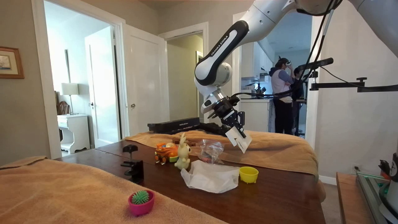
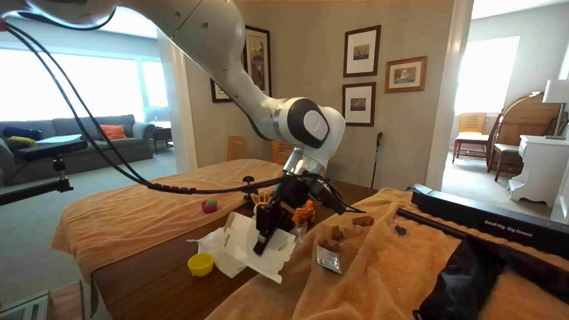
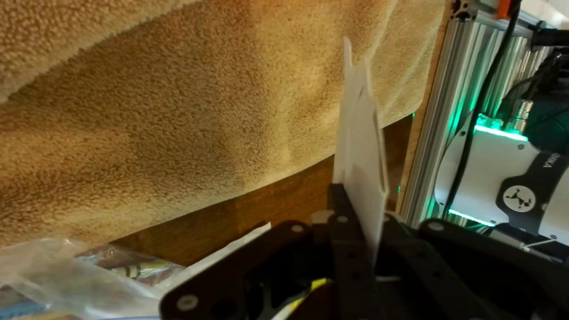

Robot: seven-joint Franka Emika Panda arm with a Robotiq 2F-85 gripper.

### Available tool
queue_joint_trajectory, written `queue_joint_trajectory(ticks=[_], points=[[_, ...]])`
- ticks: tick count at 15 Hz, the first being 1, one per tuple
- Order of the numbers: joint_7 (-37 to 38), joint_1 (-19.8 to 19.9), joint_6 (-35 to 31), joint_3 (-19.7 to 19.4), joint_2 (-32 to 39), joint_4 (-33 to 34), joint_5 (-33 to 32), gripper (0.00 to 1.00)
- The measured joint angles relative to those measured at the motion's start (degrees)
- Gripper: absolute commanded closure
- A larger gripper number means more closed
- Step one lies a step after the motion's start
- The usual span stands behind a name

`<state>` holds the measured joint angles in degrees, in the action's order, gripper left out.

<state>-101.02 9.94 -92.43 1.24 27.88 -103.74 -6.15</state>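
My gripper (image 1: 242, 133) is shut on a flat, folded white card (image 1: 232, 136), which it holds tilted above the table. In an exterior view the gripper (image 2: 261, 249) grips the card (image 2: 240, 233) near its middle, and notched edges show. In the wrist view the card (image 3: 359, 146) stands nearly edge-on between the fingers (image 3: 358, 209); the far finger is mostly hidden behind it. Below lie a crumpled white sheet (image 1: 211, 177) and a clear plastic bag (image 1: 211, 151). A yellow cup (image 1: 248, 175) stands beside the sheet. A pale rabbit figure (image 1: 183, 154) and an orange toy car (image 1: 167, 152) stand nearby.
Orange towels (image 1: 279, 152) cover both sides of the dark wooden table (image 1: 273, 196). A pink pot (image 1: 141, 207) holds a green spiky ball. A black clamp (image 1: 133, 169) sits at the table. A silver packet (image 2: 329, 259), black bag (image 2: 462, 284) and long black box (image 2: 484, 220) lie on a towel.
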Motion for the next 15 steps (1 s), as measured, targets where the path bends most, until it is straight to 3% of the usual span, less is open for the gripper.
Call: queue_joint_trajectory(ticks=[8, 9, 10, 15], points=[[0.79, -0.25, -7.12, -0.01, 0.05, -3.91, 0.0, 1.0], [0.89, -0.31, -7.17, -0.02, 0.05, -4.17, 0.0, 0.9], [0.98, -0.34, -7.18, -0.02, 0.07, -4.27, 0.0, 0.71], [1.56, -0.43, -7.18, -0.02, 0.07, -4.31, 0.0, 0.38]])
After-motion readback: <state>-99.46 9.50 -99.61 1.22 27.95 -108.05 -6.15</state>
